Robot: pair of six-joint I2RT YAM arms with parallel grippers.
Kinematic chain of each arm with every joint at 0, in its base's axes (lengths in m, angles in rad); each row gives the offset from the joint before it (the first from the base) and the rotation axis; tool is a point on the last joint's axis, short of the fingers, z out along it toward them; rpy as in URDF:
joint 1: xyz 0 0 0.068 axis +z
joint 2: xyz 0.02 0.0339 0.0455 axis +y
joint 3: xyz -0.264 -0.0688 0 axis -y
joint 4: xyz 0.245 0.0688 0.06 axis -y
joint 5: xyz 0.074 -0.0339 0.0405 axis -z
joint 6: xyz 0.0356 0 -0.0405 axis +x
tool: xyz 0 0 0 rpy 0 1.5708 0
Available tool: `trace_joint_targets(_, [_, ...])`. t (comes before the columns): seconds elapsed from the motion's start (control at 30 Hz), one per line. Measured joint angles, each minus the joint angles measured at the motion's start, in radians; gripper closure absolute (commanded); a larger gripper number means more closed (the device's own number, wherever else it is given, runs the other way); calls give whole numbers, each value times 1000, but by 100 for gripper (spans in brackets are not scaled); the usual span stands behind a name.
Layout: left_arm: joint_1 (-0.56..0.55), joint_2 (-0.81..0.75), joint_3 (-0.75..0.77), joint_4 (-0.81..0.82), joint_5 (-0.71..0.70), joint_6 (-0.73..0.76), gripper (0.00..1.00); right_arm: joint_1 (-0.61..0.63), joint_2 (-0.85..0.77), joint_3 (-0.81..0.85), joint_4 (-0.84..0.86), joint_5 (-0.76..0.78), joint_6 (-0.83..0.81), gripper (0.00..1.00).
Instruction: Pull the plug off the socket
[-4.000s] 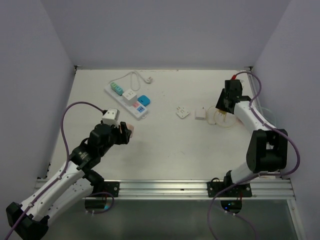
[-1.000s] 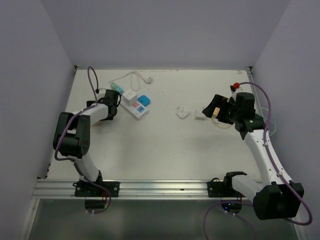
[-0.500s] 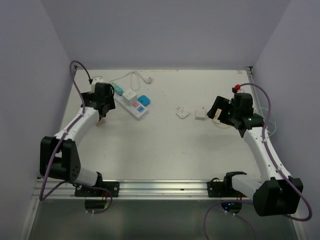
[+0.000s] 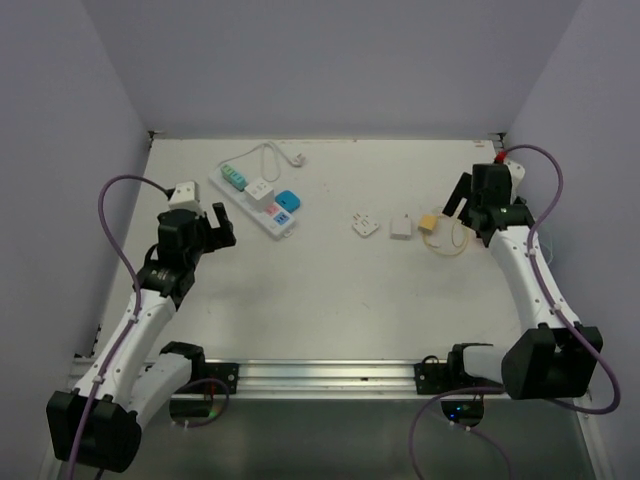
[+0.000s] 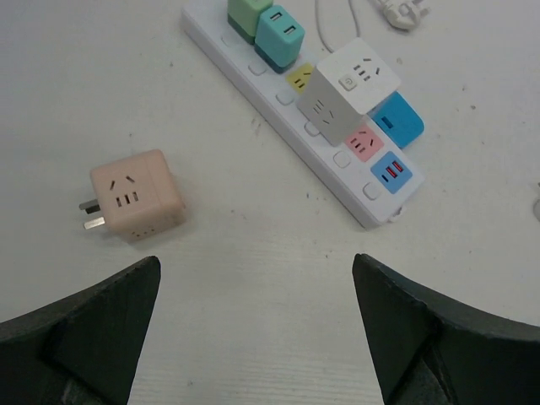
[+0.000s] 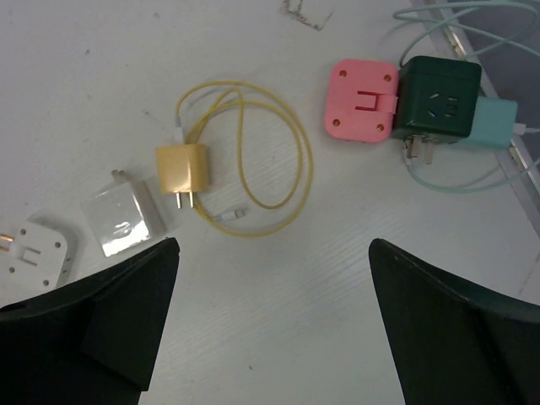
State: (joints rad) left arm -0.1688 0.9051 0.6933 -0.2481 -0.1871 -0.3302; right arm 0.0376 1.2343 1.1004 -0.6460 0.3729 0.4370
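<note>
The socket is a long white power strip lying diagonally, also seen in the top view as the socket. A green plug cube, a teal one and a white cube plug sit in it. A pink cube plug lies loose on the table left of the strip, prongs pointing left. My left gripper hovers open and empty, nearer than both. My right gripper is open and empty at the far right, away from the strip.
A blue adapter lies against the strip's far side. Under the right gripper are a yellow charger with coiled cable, a clear charger, a white adapter, a pink adapter, a dark green cube and a teal adapter. Walls close in on three sides.
My left gripper has shifted left and farther back. My right gripper has shifted right and risen. The strip has not moved.
</note>
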Motion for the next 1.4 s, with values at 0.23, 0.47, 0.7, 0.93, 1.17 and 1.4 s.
trace_joint_targets(0.23, [-23,-37,-42,21,56,-1,0,-163,117,15,9,58,26,1])
trace_joint_targets(0.47, [-37,-31,-42,24,62,0,0,-283,212,40,23,37,80,1])
trace_joint_targets(0.7, [-43,-28,-42,24,69,-1,0,-389,304,79,67,10,95,1])
trace_joint_targets(0.93, [-49,-11,-42,24,72,0,0,-452,398,79,116,-58,94,8])
trace_joint_targets(1.17, [-49,-6,-42,24,79,0,0,-455,445,71,142,-87,82,11])
trace_joint_targets(1.4, [-49,-1,-42,24,80,0,0,-463,481,43,161,-92,72,23])
